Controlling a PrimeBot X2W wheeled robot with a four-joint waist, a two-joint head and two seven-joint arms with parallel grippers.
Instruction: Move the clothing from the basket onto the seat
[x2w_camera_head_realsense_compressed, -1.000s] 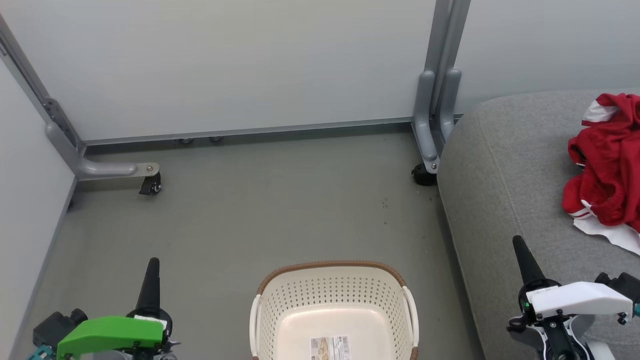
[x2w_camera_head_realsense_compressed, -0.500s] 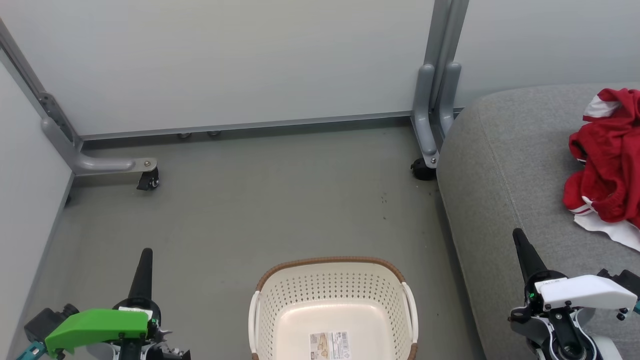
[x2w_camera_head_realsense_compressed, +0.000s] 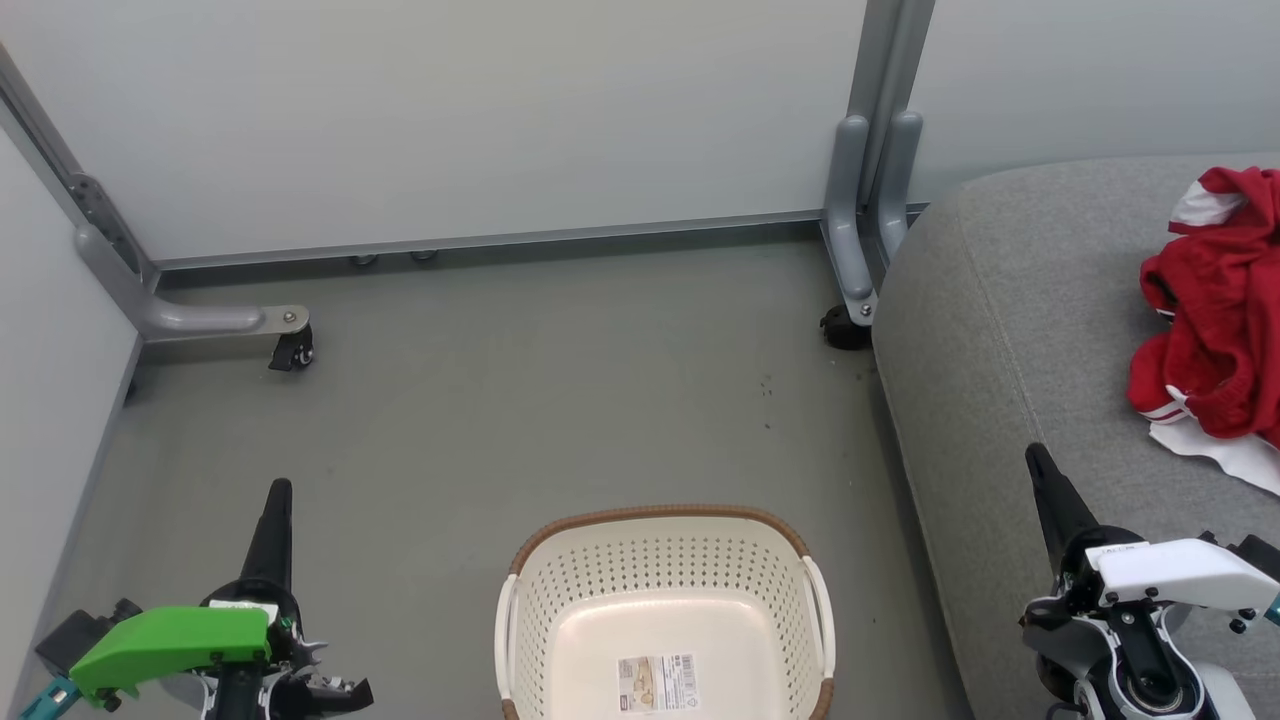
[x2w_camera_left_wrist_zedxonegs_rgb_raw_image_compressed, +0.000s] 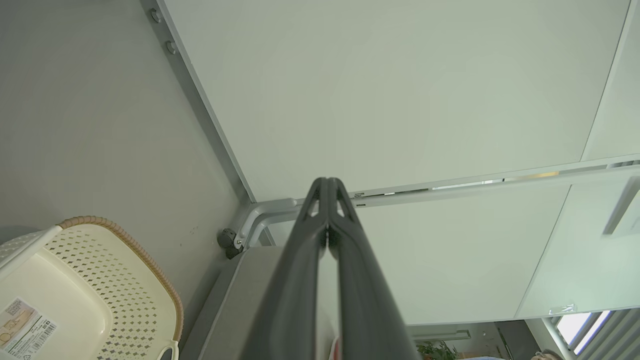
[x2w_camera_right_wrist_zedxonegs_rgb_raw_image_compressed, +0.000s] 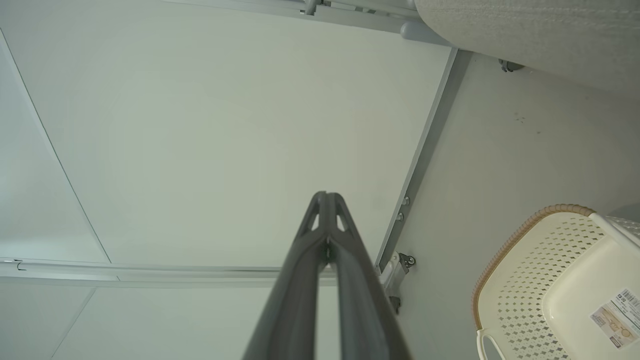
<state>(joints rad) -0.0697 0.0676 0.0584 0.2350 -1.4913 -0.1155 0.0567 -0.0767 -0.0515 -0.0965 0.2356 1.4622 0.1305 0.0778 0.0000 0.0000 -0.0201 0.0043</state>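
Note:
The cream perforated basket (x2w_camera_head_realsense_compressed: 665, 610) with a brown rim stands on the floor at the bottom centre, with just a paper label on its bottom. The basket (x2w_camera_left_wrist_zedxonegs_rgb_raw_image_compressed: 85, 280) (x2w_camera_right_wrist_zedxonegs_rgb_raw_image_compressed: 555, 280) appears in both wrist views too. Red clothing (x2w_camera_head_realsense_compressed: 1215, 330) with white trim lies bunched on the grey seat (x2w_camera_head_realsense_compressed: 1010, 330) at the right edge. My left gripper (x2w_camera_head_realsense_compressed: 278, 492) is shut and empty, low at the left of the basket, over the floor. My right gripper (x2w_camera_head_realsense_compressed: 1036, 458) is shut and empty, over the seat's front left part. Both wrist views show the fingers (x2w_camera_left_wrist_zedxonegs_rgb_raw_image_compressed: 327, 200) (x2w_camera_right_wrist_zedxonegs_rgb_raw_image_compressed: 326, 210) pressed together.
Pale partition panels (x2w_camera_head_realsense_compressed: 480, 110) on grey metal frames close off the back and left. Castor feet (x2w_camera_head_realsense_compressed: 290, 350) (x2w_camera_head_realsense_compressed: 845, 325) stand on the grey floor (x2w_camera_head_realsense_compressed: 560, 400) at the back left and beside the seat's corner.
The head view has shifted so that everything sits a little higher in the picture. Both grippers stay shut and have moved slightly.

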